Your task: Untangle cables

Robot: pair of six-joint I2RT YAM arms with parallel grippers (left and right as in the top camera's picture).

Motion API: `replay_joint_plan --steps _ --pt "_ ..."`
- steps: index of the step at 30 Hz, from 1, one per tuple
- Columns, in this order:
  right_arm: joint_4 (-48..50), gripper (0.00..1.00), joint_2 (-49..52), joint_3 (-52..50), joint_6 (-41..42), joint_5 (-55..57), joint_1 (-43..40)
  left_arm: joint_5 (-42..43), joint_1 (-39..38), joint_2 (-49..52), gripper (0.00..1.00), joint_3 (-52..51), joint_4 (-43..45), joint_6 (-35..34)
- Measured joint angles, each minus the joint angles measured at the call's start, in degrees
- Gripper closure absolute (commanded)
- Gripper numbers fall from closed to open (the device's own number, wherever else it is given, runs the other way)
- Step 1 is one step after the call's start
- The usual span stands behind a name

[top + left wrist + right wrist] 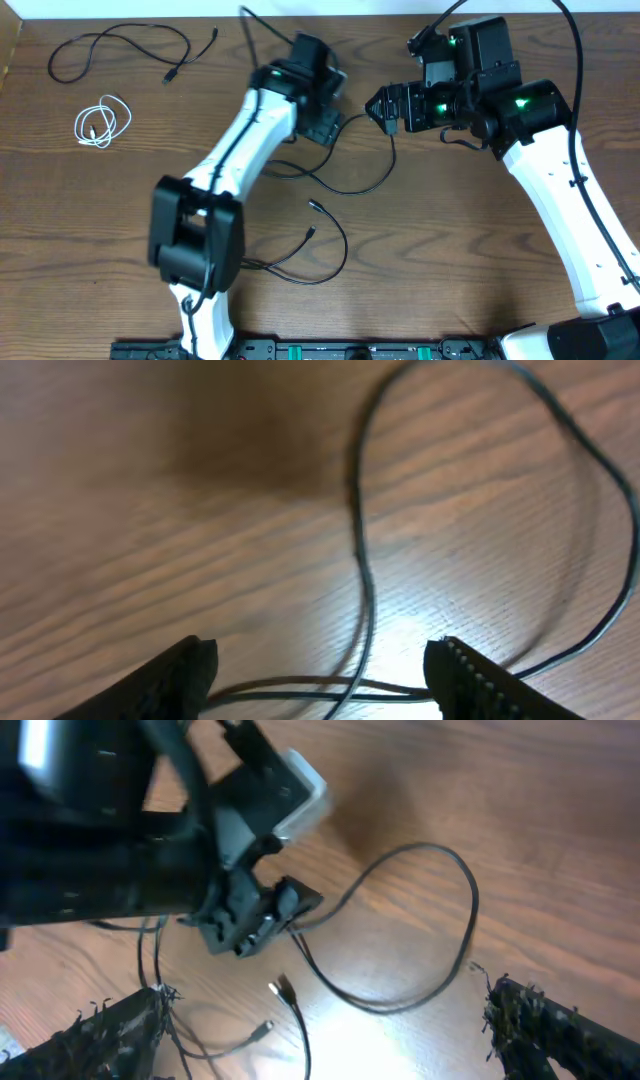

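Note:
Thin black cables lie tangled at the table's middle. One loop (388, 168) runs from under my left gripper (326, 124) past my right gripper (384, 108). A second black cable (345, 245) curls nearer the front, its plug ends free. In the left wrist view my left gripper (322, 672) is open, low over the wood, with two crossing black strands (368, 595) lying between its fingers and not clamped. My right gripper (330, 1025) is open above the table. Two small plugs (283, 988) and a cable loop (440, 920) lie below it. A separate black cable (120, 45) and a white coiled cable (103, 122) rest at the far left.
The left arm (235, 150) stretches diagonally across the table's middle, its base (195, 235) near the front. The right arm (560, 190) comes in from the right. A dark rail (330, 350) runs along the front edge. Thicker black cords (262, 25) trail off the arms at the back.

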Motion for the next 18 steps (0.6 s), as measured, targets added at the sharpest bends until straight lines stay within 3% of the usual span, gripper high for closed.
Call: replay_joint_plan --steps 12,18 --pt "-3.37 0.01 0.00 0.00 3.45 -2.03 -10.75 0.66 0.17 7.23 0.30 0.00 -4.22 1.64" --pt "-4.50 0.01 0.00 0.00 3.43 -3.08 -11.43 3.15 0.15 8.55 0.34 0.00 -2.01 2.03"
